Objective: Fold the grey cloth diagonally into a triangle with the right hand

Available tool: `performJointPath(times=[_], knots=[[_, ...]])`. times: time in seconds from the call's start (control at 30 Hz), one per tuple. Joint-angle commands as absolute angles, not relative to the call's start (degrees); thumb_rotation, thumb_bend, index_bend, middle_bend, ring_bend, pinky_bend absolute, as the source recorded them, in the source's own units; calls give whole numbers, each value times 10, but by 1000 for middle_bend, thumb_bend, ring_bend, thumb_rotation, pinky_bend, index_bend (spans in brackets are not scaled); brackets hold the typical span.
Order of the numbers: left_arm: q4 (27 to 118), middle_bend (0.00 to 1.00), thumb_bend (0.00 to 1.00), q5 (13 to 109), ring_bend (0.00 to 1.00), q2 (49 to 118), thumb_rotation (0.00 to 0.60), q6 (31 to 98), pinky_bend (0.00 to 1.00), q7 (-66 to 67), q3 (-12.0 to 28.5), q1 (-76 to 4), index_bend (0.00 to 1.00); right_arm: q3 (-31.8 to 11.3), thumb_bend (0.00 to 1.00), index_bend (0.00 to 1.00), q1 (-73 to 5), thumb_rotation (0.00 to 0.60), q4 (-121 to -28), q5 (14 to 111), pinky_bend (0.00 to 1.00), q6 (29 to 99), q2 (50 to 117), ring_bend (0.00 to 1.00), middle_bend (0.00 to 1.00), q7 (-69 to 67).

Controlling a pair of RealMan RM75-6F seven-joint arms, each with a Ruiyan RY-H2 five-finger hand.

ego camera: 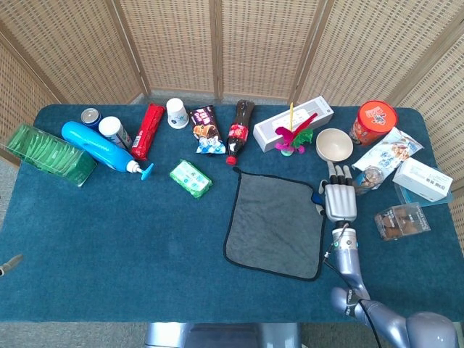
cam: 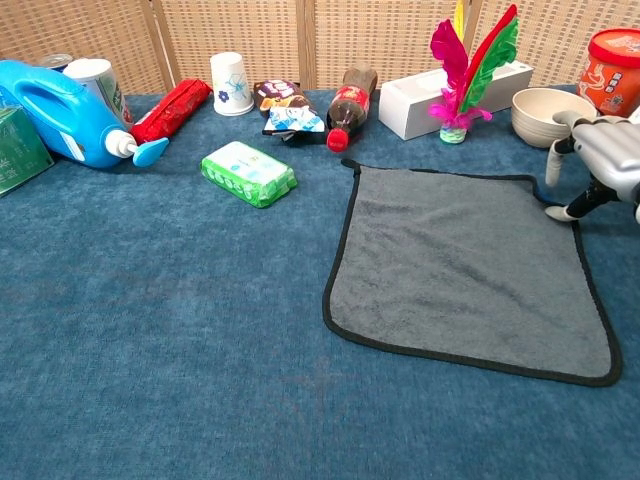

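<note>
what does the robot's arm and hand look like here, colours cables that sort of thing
Only the right arm shows. The right hand is silver-grey metal with a flat ribbed back and dark segmented fingers ending in pale tips. The wrist is a silver cylinder bearing a small green light, with a thin black cable alongside. The arm below is smooth, rounded, glossy blue-grey. Only a fingertip of the left hand is visible.

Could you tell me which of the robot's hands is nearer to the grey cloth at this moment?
The right. The right hand hangs at the far right corner of the grey cloth, fingertips down beside its black edge. Only a fingertip of the left hand shows, at the left edge of the head view.
</note>
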State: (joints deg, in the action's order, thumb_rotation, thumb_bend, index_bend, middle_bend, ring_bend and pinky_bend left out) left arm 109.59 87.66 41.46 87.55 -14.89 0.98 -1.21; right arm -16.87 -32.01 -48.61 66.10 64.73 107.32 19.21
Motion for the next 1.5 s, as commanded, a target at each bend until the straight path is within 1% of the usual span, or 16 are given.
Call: performJointPath(times=[0.03,0.2,0.47,0.57,0.83,1.0,1.1,1.23,1.5], knots=[[1096,0,213,877,0,415,600,875,0,-149,10,-12,48,-169,262,526,-321,600,-484,660,0,647,1074,0,0,193],[1095,0,214,879,0,415,600,876,0,-150,9,-12,48,-166,320,569,-323,600,-474,662,0,647,1080,0,0,196],[1094,0,214,879,0,414,600,877,0,-152,9,-12,48,-158,494,657,-323,600,-465,677,0,657,1086,0,0,179],[1094,0,214,880,0,414,600,877,0,-152,9,-11,48,-155,533,670,-321,600,-469,684,0,660,1085,0,0,171],[1094,0,214,880,0,414,600,877,0,-150,9,-12,48,-144,543,699,-315,600,-497,696,0,660,1073,0,0,159],[1094,0,214,880,0,414,600,876,0,-150,9,-12,48,-137,545,706,-311,600,-541,707,0,661,1052,0,0,155],[1095,0,214,879,0,414,600,876,0,-150,9,-12,48,-130,542,705,-313,600,-588,723,0,663,1026,0,0,159],[1095,0,213,880,0,414,600,876,0,-148,9,-12,47,-127,541,714,-312,600,-628,731,0,666,1006,0,0,167],[1096,0,214,880,0,415,600,874,0,-146,9,-13,48,-120,545,730,-313,600,-670,744,0,664,984,0,0,154]])
